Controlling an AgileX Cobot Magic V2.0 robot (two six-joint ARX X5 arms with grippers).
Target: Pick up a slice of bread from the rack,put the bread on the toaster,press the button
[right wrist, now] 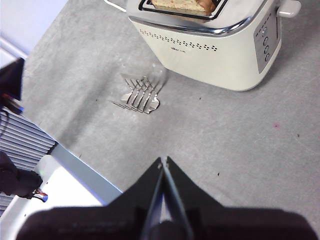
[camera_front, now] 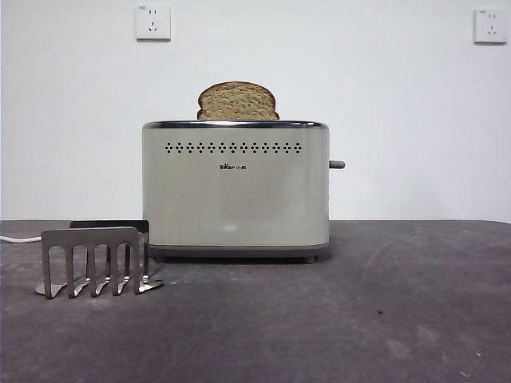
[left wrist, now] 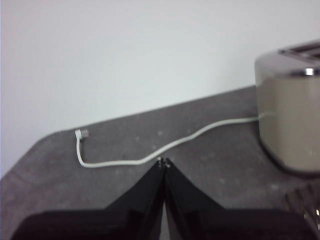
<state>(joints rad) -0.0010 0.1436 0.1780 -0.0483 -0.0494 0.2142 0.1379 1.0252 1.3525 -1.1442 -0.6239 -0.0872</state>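
Note:
The cream toaster (camera_front: 235, 187) stands mid-table, also seen as the toaster (right wrist: 210, 42) and the toaster (left wrist: 290, 115). A slice of bread (camera_front: 237, 101) stands in its slot with the domed top sticking out; the slice of bread (right wrist: 181, 5) shows from above. The button (camera_front: 337, 164) juts from the toaster's right side, high up; it shows as a pale knob, the button (right wrist: 289, 8). The grey rack (camera_front: 96, 259) holds nothing; the rack (right wrist: 139, 94) lies in front of the toaster. My left gripper (left wrist: 163, 162) is shut above the table, left of the toaster. My right gripper (right wrist: 163, 161) is shut, high over the table's front.
A white power cord (left wrist: 150, 156) with its plug (left wrist: 81, 134) trails across the table behind the toaster; the cord (camera_front: 20, 238) shows at the left edge. Wall sockets (camera_front: 152, 22) sit high on the back wall. The table's front edge (right wrist: 85, 167) meets other equipment.

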